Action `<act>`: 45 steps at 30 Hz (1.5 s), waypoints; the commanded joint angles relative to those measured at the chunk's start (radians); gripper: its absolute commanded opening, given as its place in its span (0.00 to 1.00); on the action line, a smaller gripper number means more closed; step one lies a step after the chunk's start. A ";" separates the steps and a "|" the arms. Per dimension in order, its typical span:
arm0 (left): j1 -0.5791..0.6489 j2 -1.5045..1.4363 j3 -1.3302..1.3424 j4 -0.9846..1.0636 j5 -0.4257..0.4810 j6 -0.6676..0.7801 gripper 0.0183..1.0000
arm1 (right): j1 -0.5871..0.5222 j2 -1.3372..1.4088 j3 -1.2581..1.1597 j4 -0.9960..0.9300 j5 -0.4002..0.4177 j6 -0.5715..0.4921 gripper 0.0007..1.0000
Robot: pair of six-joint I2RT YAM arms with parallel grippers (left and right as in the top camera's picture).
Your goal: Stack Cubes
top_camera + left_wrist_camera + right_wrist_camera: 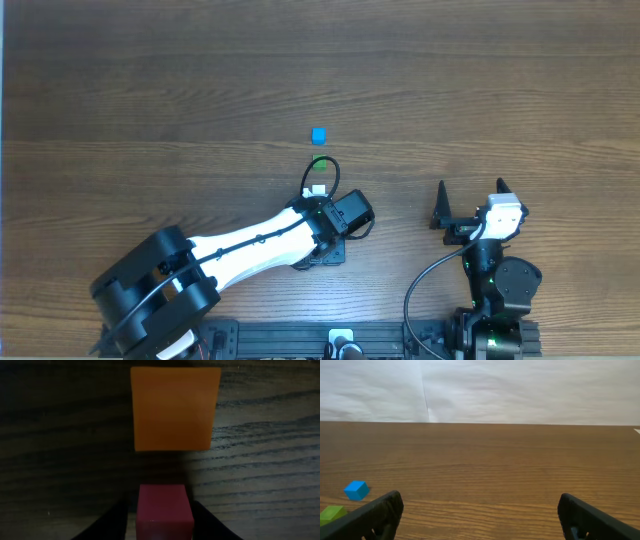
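Your left gripper [162,526] is closing around the red cube [165,507]; one dark finger [111,522] stands on each side of it. In the left wrist view an orange square [175,408] lies flat on the table [270,460], close in front of the red cube and apart from it. You cannot tell from the pictures whether the red cube rests on the wood or is lifted.

In the top view your left arm reaches to the middle of the table. The green cube [318,165] is just beyond its gripper, and the blue cube [318,135] stands a little farther up, apart from the green one.

Your right gripper [470,197] is near its own base on the right side, well apart from all cubes. Its fingers [379,514] are wide apart and hold nothing.
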 commanded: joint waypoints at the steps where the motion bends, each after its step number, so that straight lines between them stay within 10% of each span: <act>1: -0.002 0.013 -0.009 -0.001 -0.012 0.004 0.40 | 0.006 -0.007 -0.004 -0.006 0.006 0.004 0.99; 45: 0.138 -0.094 0.384 -0.369 -0.034 0.096 0.13 | 0.006 -0.007 -0.004 -0.006 0.006 0.004 0.99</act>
